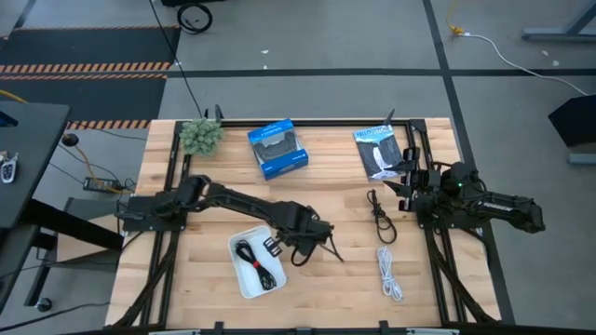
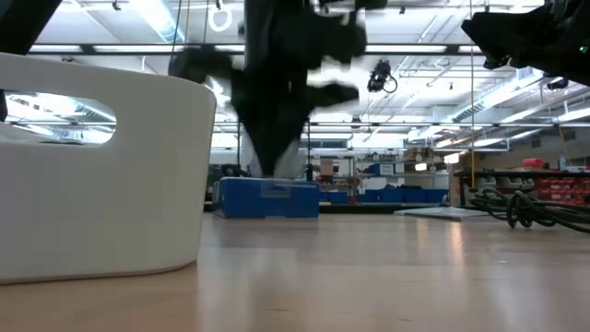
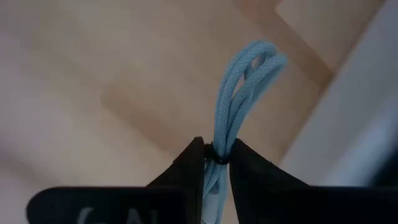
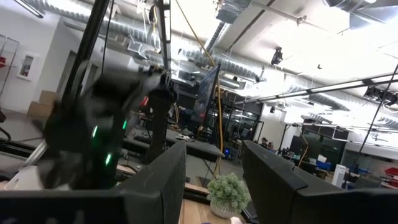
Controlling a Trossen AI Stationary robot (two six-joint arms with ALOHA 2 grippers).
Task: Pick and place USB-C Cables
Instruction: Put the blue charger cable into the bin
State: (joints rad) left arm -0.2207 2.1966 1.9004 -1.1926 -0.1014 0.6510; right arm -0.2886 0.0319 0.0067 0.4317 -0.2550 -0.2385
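Note:
My left gripper hovers just right of the white tray, shut on the light blue cable bundle. A black cable with red lies coiled inside the tray. The black cable and the white cable lie flat on the wood to the right. My right gripper waits open above the table's right side, near the packaged item. My left gripper pinches the light blue cable bundle between its two fingers at the black tie that binds the strands. The looped end sticks out past the fingertips over the bare wood beside the tray's wall. More of the bundle shows between the fingers.
A blue box, a black-and-white packaged item and a small green plant stand along the far edge. In the low view the tray fills the left and the black cable shows at right. Bare wood lies between tray and cables.

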